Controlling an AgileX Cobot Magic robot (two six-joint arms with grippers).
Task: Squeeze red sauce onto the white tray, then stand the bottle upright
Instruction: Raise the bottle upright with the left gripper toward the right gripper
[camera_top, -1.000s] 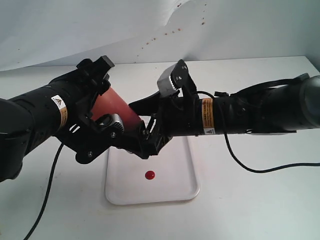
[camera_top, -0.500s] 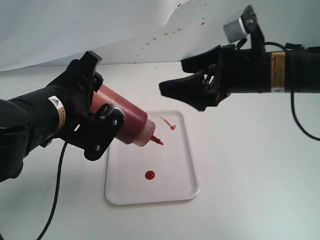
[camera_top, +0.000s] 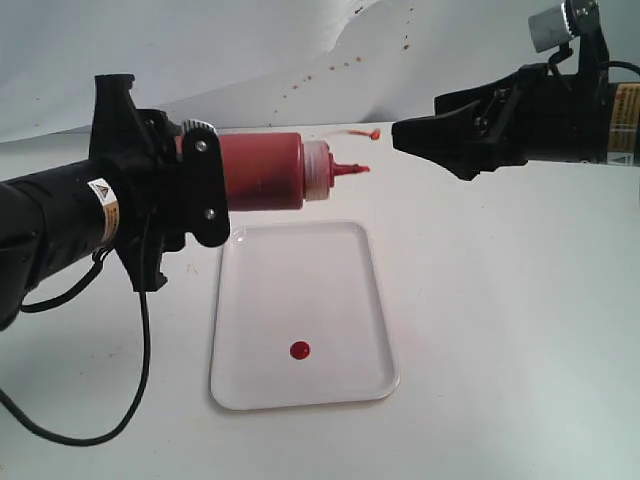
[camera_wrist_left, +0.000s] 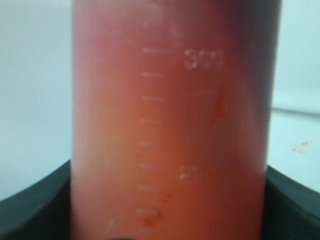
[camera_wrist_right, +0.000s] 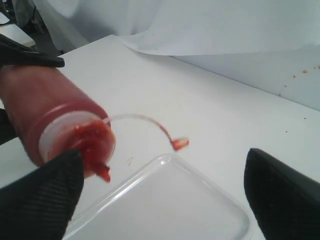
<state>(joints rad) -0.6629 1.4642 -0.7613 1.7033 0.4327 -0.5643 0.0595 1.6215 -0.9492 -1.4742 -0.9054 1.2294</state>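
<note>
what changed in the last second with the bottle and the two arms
The right gripper has come off the bottle and drawn back to the right, jaws open. The left gripper, still clamped on the bottle, swung it up from nozzle-down to level. The red sauce and white tray stayed put.

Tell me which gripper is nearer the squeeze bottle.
Left. The left gripper is clamped around the body of the squeeze bottle, holding it sideways; the right gripper hangs open beyond the nozzle, not touching it.
</note>
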